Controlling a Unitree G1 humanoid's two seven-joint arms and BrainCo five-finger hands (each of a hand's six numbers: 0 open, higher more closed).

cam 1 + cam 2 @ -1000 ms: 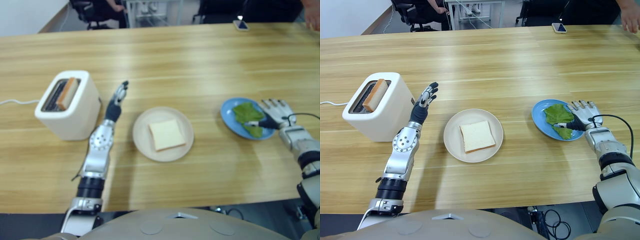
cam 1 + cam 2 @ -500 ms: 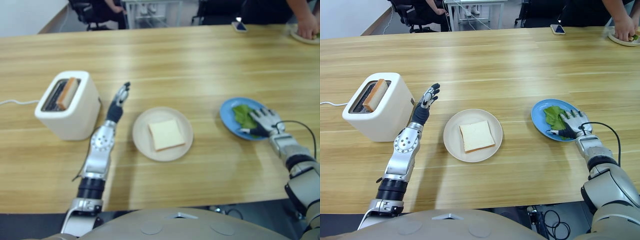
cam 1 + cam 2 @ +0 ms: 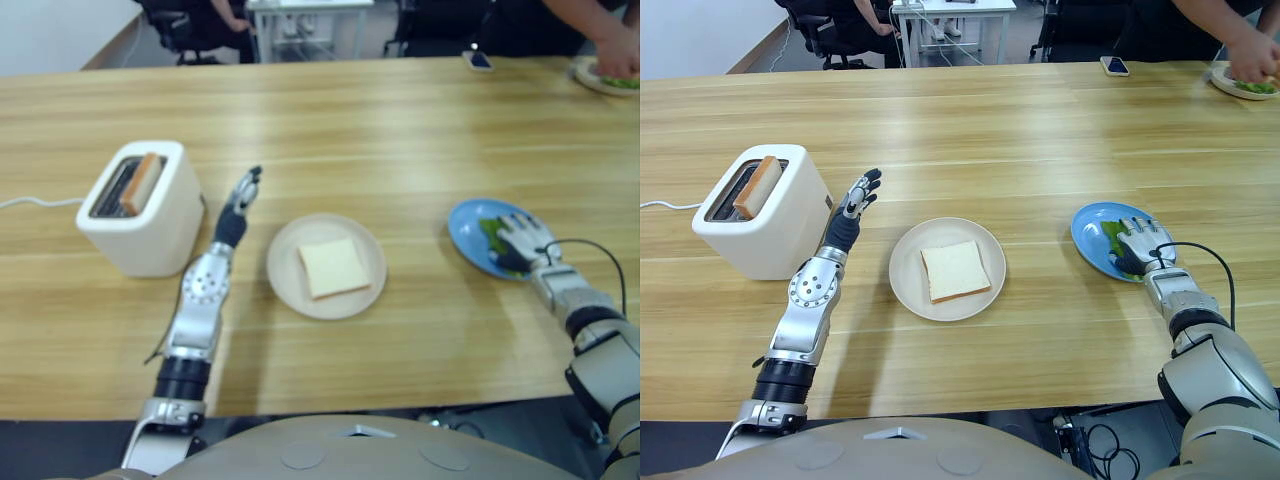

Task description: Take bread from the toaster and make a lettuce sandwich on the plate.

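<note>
The right hand [image 3: 1137,243] lies on the lettuce [image 3: 1109,235] in the blue plate [image 3: 1086,222] — whether it actually has hold of a leaf, I cannot tell from here. The left hand [image 3: 858,196] is stretched out flat and holds nothing, just beside the white toaster [image 3: 770,225], where one slice of bread [image 3: 757,186] stands in the slot. Between the two hands sits the cream plate [image 3: 902,292] — a second slice [image 3: 955,271] lies flat on it.
</note>
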